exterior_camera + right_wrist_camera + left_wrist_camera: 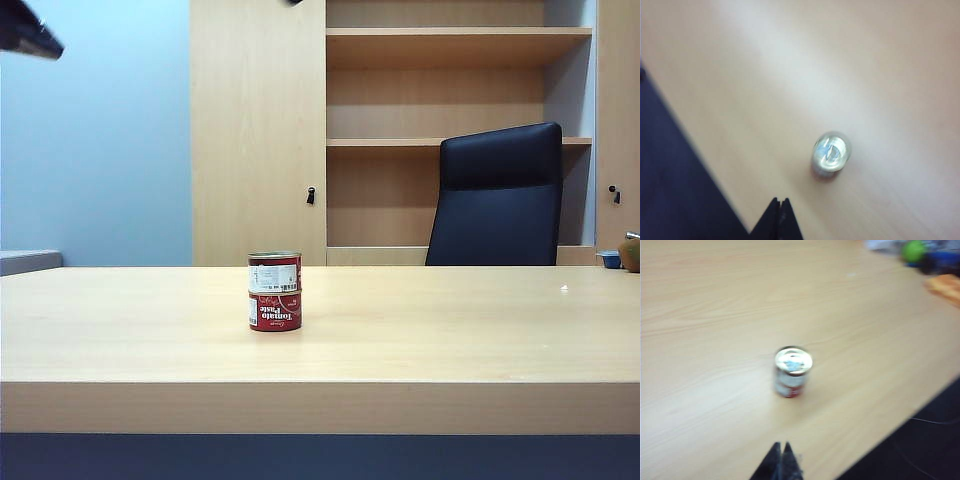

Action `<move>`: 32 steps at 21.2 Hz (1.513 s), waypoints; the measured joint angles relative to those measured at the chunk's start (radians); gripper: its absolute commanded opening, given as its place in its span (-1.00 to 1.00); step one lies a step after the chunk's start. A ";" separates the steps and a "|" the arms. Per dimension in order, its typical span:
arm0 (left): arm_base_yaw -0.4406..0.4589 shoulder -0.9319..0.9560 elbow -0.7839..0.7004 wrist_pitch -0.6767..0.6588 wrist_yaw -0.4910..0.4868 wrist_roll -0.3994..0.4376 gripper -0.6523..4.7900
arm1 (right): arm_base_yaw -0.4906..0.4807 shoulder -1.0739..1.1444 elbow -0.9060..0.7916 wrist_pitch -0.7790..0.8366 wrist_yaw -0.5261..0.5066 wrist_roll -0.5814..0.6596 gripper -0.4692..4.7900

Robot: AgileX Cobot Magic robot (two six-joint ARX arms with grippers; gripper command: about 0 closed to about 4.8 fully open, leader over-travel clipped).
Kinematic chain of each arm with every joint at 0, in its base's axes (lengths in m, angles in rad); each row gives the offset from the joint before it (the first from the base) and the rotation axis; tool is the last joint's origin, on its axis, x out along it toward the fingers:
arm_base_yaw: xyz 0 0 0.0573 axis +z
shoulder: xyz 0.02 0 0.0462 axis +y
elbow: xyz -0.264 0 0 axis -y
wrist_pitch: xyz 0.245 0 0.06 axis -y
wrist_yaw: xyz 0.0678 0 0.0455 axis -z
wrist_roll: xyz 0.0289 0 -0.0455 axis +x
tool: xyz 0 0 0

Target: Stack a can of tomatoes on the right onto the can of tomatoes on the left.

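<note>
2 stacked tomato cans [275, 291] on table [450, 330], left gripper [781, 456] closed, right gripper [779, 212] closed, both above.

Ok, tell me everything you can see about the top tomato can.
The top can is a short red tin with a white label panel and a shiny silver lid. It stands upright, squarely on the bottom can, left of the table's middle. Nothing else touches it; both grippers, left and right, are shut and away from it.
</note>
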 measured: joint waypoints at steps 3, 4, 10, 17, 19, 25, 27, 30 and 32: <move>0.010 -0.005 -0.002 0.009 -0.047 0.024 -0.78 | 0.000 -0.335 -0.414 0.308 0.043 0.068 -0.84; 0.010 -0.010 -0.002 0.021 -0.047 0.034 -0.78 | 0.002 -0.424 -0.520 0.415 0.070 0.074 -0.84; 0.017 -0.100 -0.050 0.119 -0.166 0.031 -0.78 | 0.005 -0.914 -0.855 0.607 0.325 0.122 -0.84; 0.019 -0.426 -0.210 0.153 -0.342 -0.046 -0.78 | 0.004 -1.281 -0.892 0.587 0.439 0.119 -0.84; 0.019 -0.537 -0.256 0.155 -0.414 -0.065 -0.78 | 0.004 -1.351 -0.893 0.573 0.440 0.117 -0.82; 0.019 -0.739 -0.379 0.135 -0.477 -0.077 -0.78 | 0.004 -1.424 -0.888 0.484 0.431 0.099 -0.68; 0.014 -0.739 -0.425 0.116 -0.451 -0.070 -0.78 | 0.003 -1.426 -0.888 0.468 0.381 0.099 -0.68; 0.016 -0.748 -0.510 0.156 -0.453 -0.069 -0.78 | 0.004 -1.426 -0.888 0.436 0.306 0.099 -0.68; 0.019 -0.748 -0.585 0.209 -0.475 -0.069 -0.78 | 0.005 -1.426 -0.888 0.407 0.212 0.111 -0.68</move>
